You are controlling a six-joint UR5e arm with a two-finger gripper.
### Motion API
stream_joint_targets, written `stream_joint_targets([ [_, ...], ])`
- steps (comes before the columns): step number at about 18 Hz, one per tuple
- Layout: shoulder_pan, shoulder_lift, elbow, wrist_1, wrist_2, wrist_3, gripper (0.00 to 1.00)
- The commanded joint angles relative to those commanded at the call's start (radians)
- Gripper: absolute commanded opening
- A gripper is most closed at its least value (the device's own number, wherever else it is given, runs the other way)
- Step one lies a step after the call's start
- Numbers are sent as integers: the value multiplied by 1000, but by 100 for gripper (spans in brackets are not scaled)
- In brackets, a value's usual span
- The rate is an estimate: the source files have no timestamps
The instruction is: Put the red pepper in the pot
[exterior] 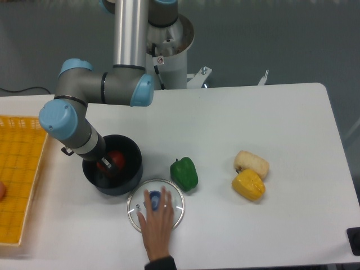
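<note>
The red pepper (117,158) is inside the dark round pot (133,170), which stands on the white table left of centre. My gripper (107,165) reaches down into the pot from the left, with its dark fingers right at the pepper. The arm's wrist covers the fingers, so I cannot tell whether they still hold the pepper. The pot's handle is hidden.
A green pepper (184,174) sits just right of the pot. A person's hand (156,225) rests on the round glass lid (175,209) in front of the pot. A yellow pepper (248,185) and a cream-coloured object (251,163) lie to the right. A yellow basket (19,180) stands at the left edge.
</note>
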Motion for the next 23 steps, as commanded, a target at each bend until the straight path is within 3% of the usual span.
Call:
stream_joint_targets([
  [3, 0, 0, 0, 0, 3, 5, 83],
  [7, 0, 0, 5, 0, 3, 0, 99],
  [23, 9, 32, 83, -3, -5, 3, 100],
])
